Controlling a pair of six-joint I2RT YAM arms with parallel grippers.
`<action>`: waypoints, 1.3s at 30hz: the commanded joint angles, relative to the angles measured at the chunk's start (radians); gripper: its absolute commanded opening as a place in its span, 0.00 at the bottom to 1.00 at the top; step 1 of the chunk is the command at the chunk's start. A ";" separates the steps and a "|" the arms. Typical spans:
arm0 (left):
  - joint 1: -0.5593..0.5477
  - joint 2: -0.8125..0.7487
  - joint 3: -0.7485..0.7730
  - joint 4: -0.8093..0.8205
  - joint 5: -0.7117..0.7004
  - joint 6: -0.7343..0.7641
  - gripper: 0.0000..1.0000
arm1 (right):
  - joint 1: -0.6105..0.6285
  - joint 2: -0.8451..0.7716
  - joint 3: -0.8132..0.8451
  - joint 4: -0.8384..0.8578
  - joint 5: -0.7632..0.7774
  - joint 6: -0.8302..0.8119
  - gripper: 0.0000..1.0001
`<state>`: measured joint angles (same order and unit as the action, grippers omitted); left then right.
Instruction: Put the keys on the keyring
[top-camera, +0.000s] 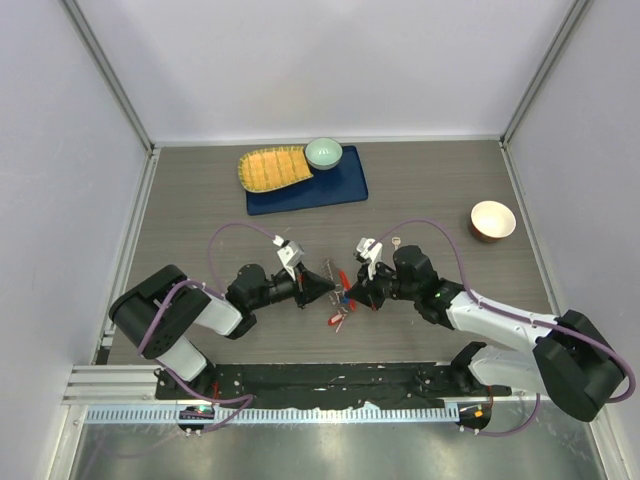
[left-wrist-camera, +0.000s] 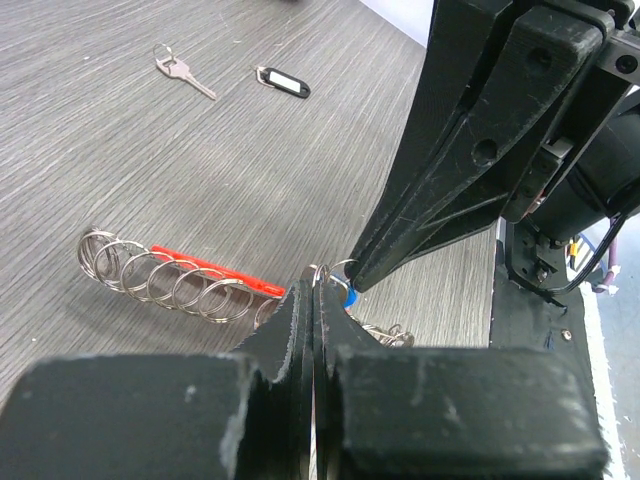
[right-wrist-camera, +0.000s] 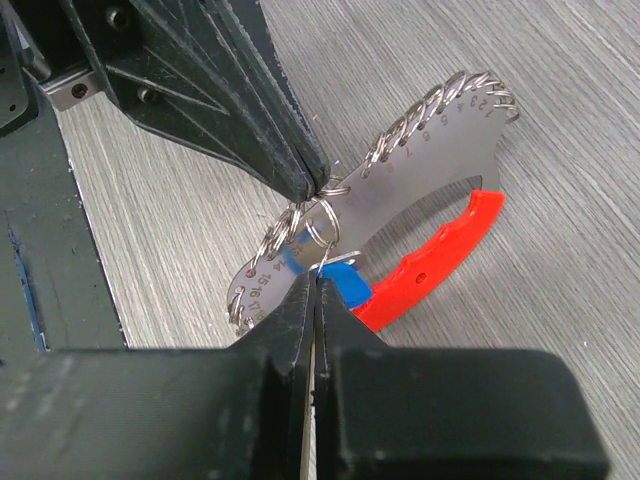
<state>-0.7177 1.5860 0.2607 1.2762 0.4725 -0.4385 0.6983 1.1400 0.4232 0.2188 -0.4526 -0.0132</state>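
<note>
Keyring silver with red tag; key blue-headed; table grey woodgrain.

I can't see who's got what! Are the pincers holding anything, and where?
The left pincer pinches a small metal ring by its rim. The right pincer nips the blue key at the edge of its head.

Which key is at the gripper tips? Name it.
The blue-headed key, at the shut tips of the right gripper; the bare silver key lies apart beside a black tag.

Grey wood-grain table, blue mat, tan bowl, silver key, black tag
</note>
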 joint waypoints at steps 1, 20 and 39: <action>0.003 -0.014 -0.002 0.198 -0.018 -0.005 0.00 | 0.006 0.010 0.043 0.059 -0.049 0.004 0.01; -0.045 0.029 0.014 0.268 -0.038 -0.043 0.00 | 0.033 0.096 0.078 0.136 -0.066 0.010 0.01; -0.063 0.012 -0.017 0.270 -0.098 -0.002 0.00 | 0.055 -0.012 0.091 -0.048 0.100 0.036 0.33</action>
<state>-0.7719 1.6093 0.2516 1.2888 0.3687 -0.4629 0.7547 1.2205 0.4686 0.2417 -0.4480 0.0357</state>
